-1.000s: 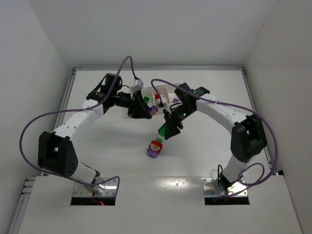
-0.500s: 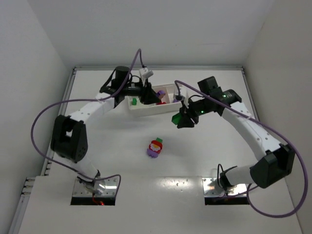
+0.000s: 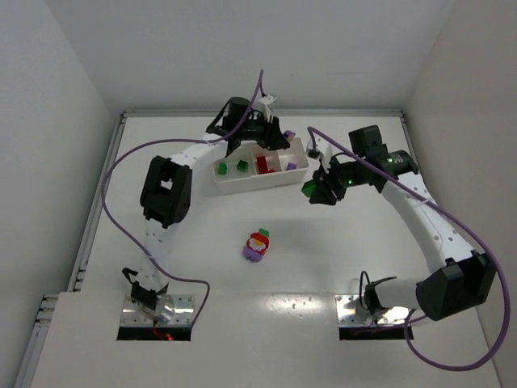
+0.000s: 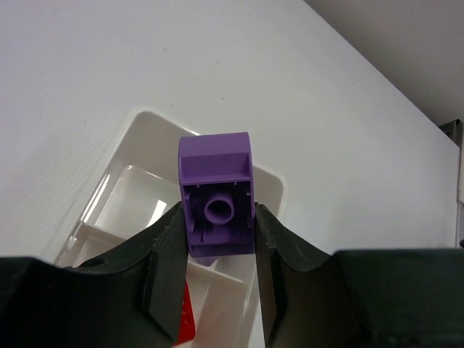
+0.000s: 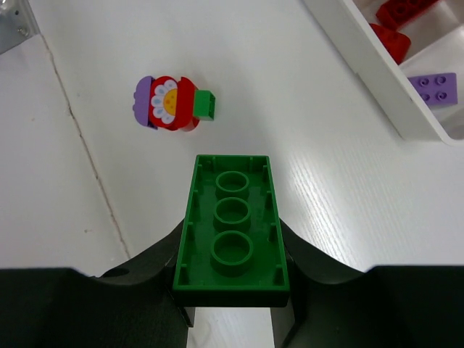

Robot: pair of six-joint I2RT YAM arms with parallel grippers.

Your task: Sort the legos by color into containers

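Note:
The white tray lies at the back of the table, its compartments holding green legos on the left, red in the middle and purple on the right. My left gripper hangs above the tray's far right end, shut on a purple lego over the tray's corner. My right gripper sits just off the tray's right end, shut on a long green lego. A red, purple and green clump lies on the table mid-front, also visible as the clump in the right wrist view.
Side walls close in the table on the left and right. In the right wrist view the tray's near wall runs diagonally, with red legos and a purple one inside. A red lego shows below the left fingers.
The left arm has swung from the tray's left part to above its far right end, carrying the purple lego. The right gripper has moved up and right from near the clump with the green lego.

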